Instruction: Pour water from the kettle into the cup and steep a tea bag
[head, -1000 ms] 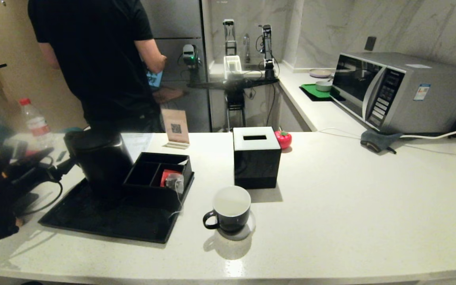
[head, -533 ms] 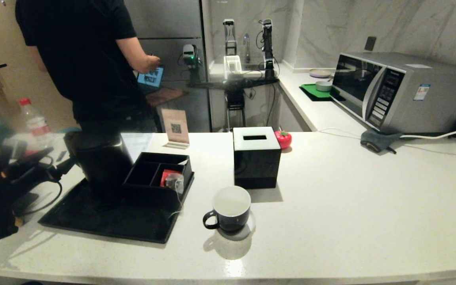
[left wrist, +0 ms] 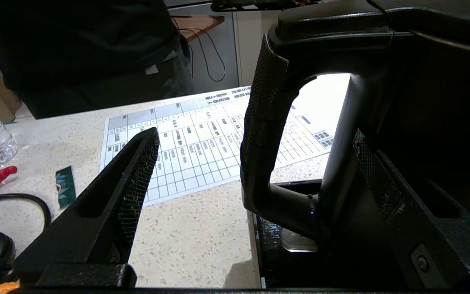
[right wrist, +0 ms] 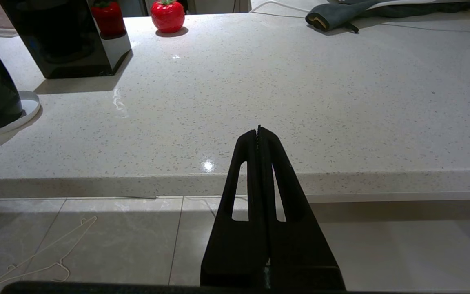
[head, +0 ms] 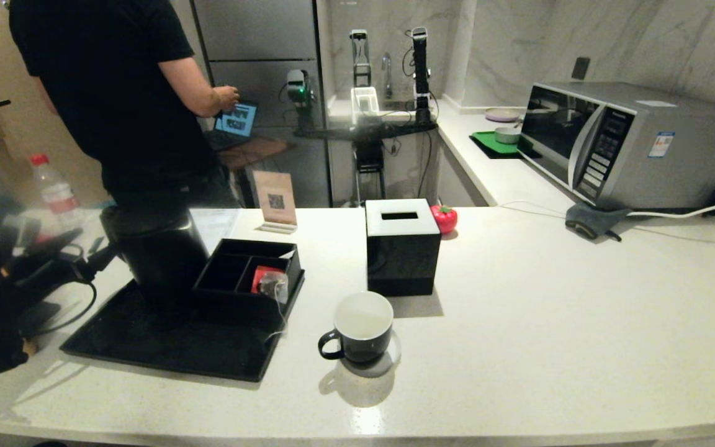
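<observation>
The matte-black kettle (head: 156, 254) stands on a black tray (head: 146, 347) at the left. My left gripper (head: 94, 264) is at its handle. In the left wrist view this gripper (left wrist: 254, 134) is open, and the loop handle (left wrist: 263, 122) stands between its fingers (left wrist: 137, 179). The black cup (head: 362, 326) sits on a coaster at the front centre; I cannot tell if water is inside. The tea bag (head: 272, 285) lies in a black compartment box (head: 221, 298), its string hanging over the front. My right gripper (right wrist: 259, 131) is shut and empty, above the counter's level, at its front edge.
A black cube tissue box (head: 402, 245) stands behind the cup, a red ornament (head: 444, 217) beside it. A microwave (head: 630, 143) and a grey cloth (head: 593, 220) are at the far right. A printed sheet (left wrist: 186, 139) and a bottle (head: 53, 192) lie left. A person stands behind the counter.
The person behind the counter has shifted to the left. The kettle, the cup and my left gripper look unmoved.
</observation>
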Motion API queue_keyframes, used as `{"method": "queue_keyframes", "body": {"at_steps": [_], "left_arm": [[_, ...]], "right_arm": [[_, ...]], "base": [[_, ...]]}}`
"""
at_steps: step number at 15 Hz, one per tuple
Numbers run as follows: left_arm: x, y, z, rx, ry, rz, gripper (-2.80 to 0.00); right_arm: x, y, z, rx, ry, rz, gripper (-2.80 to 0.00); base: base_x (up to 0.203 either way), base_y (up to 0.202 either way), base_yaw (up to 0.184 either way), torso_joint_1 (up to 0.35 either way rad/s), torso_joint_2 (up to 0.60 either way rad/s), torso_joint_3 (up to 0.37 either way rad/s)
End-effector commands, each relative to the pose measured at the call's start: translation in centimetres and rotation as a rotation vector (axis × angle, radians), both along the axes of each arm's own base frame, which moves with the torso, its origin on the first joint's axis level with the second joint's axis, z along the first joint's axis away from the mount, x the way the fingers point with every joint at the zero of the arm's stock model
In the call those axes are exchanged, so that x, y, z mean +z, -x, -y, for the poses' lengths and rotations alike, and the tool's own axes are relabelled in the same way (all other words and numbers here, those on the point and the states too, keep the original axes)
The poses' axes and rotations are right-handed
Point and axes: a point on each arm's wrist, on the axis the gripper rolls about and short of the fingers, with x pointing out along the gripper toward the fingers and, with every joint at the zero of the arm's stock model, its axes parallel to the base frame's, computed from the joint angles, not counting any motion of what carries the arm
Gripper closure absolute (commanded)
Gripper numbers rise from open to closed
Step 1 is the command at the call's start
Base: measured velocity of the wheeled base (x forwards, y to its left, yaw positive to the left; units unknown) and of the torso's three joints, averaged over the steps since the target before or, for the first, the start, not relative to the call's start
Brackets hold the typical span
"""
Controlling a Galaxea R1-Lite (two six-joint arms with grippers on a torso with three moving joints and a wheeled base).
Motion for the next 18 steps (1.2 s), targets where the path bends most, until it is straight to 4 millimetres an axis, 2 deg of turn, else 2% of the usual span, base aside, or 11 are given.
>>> {"method": "queue_keyframes", "body": {"at_steps": [1, 9, 18], "left_arm": [[0.7, 0.1, 0.1, -0.004, -0.016, 0.028, -2.80], [1.3, 0.7, -0.9, 0.025, -0.031, 0.046, -2.80], [1.0, 1.2, -1.7, 0.049, -0.028, 0.038, -2.80]], "right_arm": [[0.0, 0.0, 0.0, 0.001, 0.000, -0.001, 0.00], [0.0, 0.0, 0.0, 0.001, 0.000, -0.001, 0.00], [0.0, 0.0, 0.0, 0.001, 0.000, -0.001, 0.00]], "base": [[0.000, 0.000, 0.000, 0.000, 0.00, 0.000], [0.000, 0.000, 0.000, 0.000, 0.00, 0.000], [0.000, 0.000, 0.000, 0.000, 0.00, 0.000]]}}
